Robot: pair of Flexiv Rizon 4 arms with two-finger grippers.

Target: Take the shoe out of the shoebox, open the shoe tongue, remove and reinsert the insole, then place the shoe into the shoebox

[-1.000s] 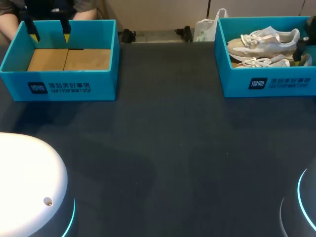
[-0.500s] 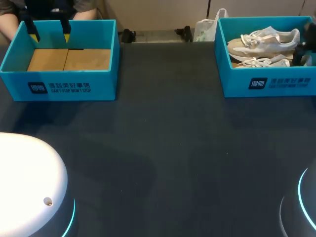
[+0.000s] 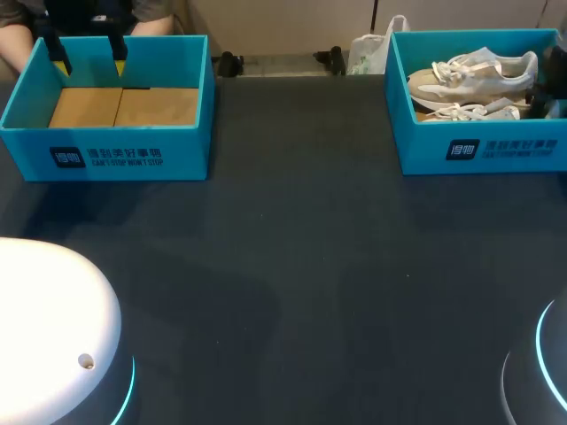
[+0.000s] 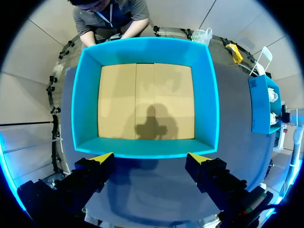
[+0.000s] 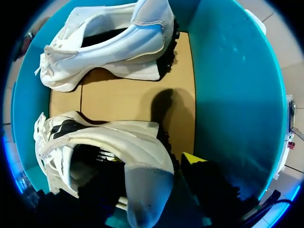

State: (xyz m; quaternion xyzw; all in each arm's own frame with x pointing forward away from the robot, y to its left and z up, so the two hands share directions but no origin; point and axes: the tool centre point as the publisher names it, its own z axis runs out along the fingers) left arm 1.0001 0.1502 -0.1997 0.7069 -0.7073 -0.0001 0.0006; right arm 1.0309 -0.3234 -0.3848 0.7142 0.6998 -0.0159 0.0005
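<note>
No step is completed: the sneaker [image 5: 118, 135] is seen in the upper-right shoebox [image 3: 483, 152], its heel straddled by the right gripper [image 5: 153, 159] (grip indeterminate); the left gripper [image 4: 151, 156] is held open.

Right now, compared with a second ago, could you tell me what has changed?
The right pincer has sunk lower into the right shoebox, by the near shoe at its heel. The left pincer, the left shoebox and the far shoe stayed put.

left tool [image 4: 151, 157] fingers wide apart, right tool [image 5: 153, 159] pointing down
</note>
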